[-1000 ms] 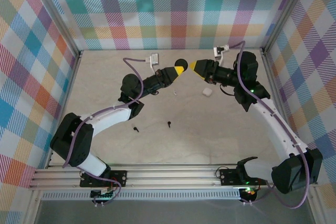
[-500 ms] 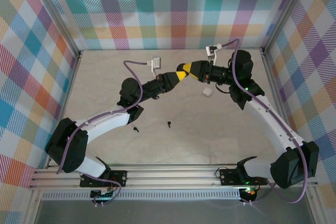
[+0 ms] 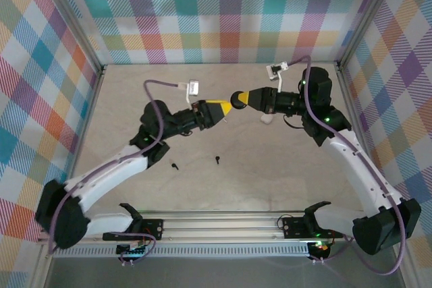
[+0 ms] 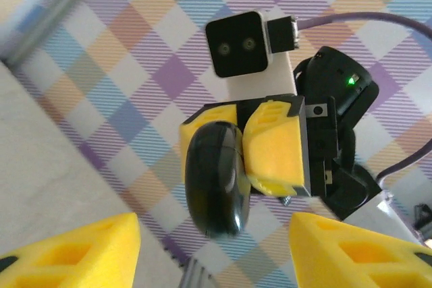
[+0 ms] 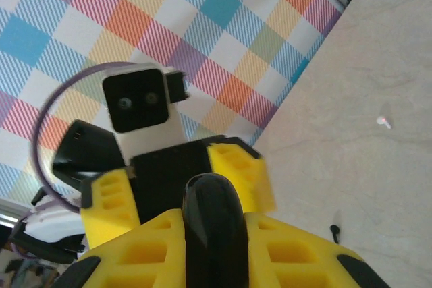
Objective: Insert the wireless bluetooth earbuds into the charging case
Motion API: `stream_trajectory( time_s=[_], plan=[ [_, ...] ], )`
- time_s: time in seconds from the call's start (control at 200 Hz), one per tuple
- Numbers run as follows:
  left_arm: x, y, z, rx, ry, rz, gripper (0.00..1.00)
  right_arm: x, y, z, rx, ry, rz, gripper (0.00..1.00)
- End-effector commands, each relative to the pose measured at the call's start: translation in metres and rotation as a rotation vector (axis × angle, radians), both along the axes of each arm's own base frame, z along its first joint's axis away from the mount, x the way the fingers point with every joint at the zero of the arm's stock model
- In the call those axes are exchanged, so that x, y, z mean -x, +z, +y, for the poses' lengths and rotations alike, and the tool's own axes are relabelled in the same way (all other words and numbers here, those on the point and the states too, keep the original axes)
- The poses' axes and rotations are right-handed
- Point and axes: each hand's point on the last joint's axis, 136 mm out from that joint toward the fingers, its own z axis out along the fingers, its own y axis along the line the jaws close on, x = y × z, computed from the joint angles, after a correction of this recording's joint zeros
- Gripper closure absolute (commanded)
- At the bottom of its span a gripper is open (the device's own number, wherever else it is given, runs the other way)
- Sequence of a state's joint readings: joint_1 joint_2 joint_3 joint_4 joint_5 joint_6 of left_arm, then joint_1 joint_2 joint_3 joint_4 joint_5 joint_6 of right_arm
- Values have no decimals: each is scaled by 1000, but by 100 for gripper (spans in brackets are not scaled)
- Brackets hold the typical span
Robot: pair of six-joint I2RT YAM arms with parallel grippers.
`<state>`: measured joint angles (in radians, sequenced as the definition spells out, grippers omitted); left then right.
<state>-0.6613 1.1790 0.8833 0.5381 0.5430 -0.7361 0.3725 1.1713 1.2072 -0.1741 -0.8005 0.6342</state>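
Beige tabletop, plaid walls on three sides. Left earbud and right earbud both lie loose on the table in front of the arms, near each other but apart, nothing touching them. A white object sits on the table further back and to the right, well apart from both earbuds. From the top view it's partly covered by the right arm's wrist.

Right gripper is pinched on a black disc, the charging case. Right wrist view shows the disc edge-on, a yellow finger pad pressed to each flat face. Left wrist view shows the same: disc clamped, most of it sticking out past the pads.

Left gripper faces it nose to nose, jaws spread. Its two yellow fingers stand wide at either side of its own view, with clear space between them and the disc. Top view puts its tips just beside the disc. Contact: can't tell from above, and the wrist view shows a gap.
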Motion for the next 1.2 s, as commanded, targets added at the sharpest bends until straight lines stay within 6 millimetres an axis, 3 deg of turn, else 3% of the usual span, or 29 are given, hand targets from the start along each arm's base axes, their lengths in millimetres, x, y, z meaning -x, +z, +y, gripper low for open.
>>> stream_trajectory(
  time_s=[0.0,0.18,0.27,0.42,0.575,0.78,0.925,1.195],
  plan=[
    [7,-20,34,-306,132,-114,39,9,1,-5,141,49,-185,100],
    [31,-17,56,-425,121,-286,37,6,-8,3,208,159,-266,100],
    [36,-28,60,-517,100,-364,44,7,-8,8,196,197,-329,100],
    [41,-43,66,-626,67,-377,46,20,-10,15,202,266,-454,98],
    [55,-37,50,-490,-21,-438,47,40,-15,27,161,370,-545,96],
    [54,-38,40,-286,-12,-449,46,61,-19,44,78,460,-562,95],
    [55,-39,40,-220,-6,-452,49,68,-20,49,42,486,-553,95],
    [60,-20,33,-109,-70,-473,54,73,-28,53,35,500,-539,95]
  ],
)
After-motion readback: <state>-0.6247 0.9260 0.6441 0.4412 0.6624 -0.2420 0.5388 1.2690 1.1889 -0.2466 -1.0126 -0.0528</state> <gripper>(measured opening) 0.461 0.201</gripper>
